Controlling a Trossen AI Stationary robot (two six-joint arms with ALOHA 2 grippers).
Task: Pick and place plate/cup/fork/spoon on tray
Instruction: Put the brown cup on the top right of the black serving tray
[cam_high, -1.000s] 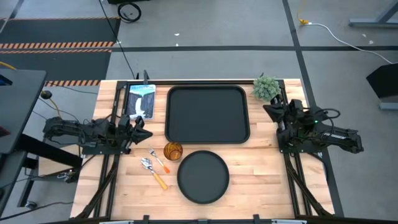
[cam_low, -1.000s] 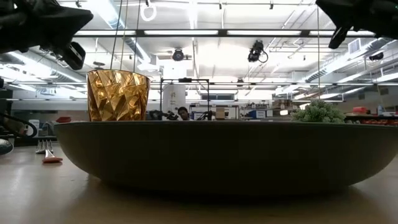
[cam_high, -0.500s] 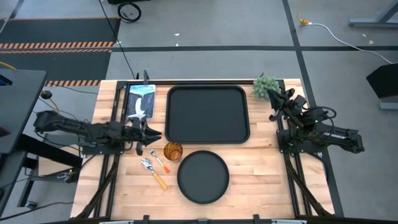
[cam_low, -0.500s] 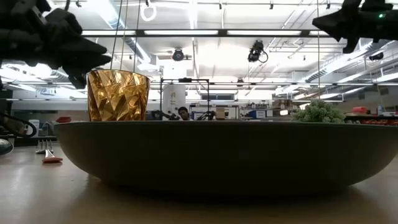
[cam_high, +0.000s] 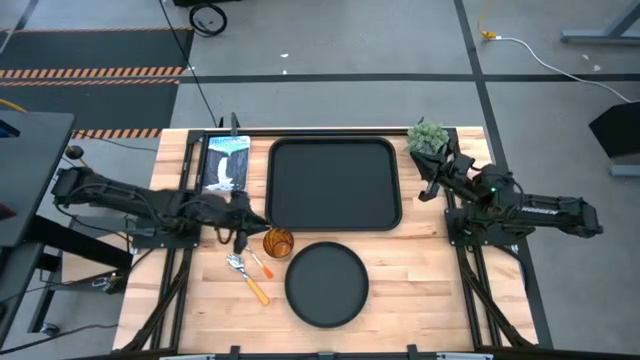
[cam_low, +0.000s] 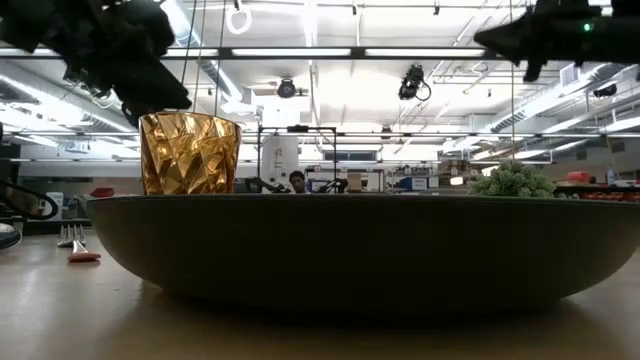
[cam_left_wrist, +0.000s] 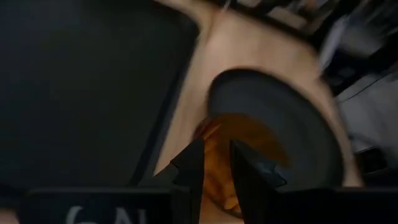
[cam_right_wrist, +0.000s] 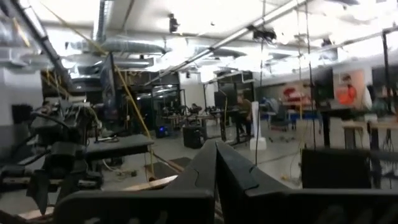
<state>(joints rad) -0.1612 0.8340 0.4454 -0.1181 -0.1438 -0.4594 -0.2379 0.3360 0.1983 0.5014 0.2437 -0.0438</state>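
The amber cup (cam_high: 278, 242) stands upright on the table between the black tray (cam_high: 334, 184) and the round black plate (cam_high: 326, 284). The fork (cam_high: 258, 259) and the spoon (cam_high: 248, 278) lie on the table left of the plate. My left gripper (cam_high: 246, 220) hovers just left of the cup, its fingers a narrow gap apart and empty. In the left wrist view the cup (cam_left_wrist: 249, 140) shows past them (cam_left_wrist: 216, 155). My right gripper (cam_high: 428, 180) is shut and empty, in the air by the tray's right edge.
A small green plant (cam_high: 428, 140) stands at the far right corner, just behind my right gripper. A blue and white packet (cam_high: 228, 160) lies left of the tray. The plate (cam_low: 360, 250) fills the low view, with the cup (cam_low: 190, 153) behind it.
My left gripper has moved toward the table's right and a little toward the near edge, closing in on the cup. My right gripper has shifted a little toward the tray. The cup, plate, fork and spoon have stayed put.
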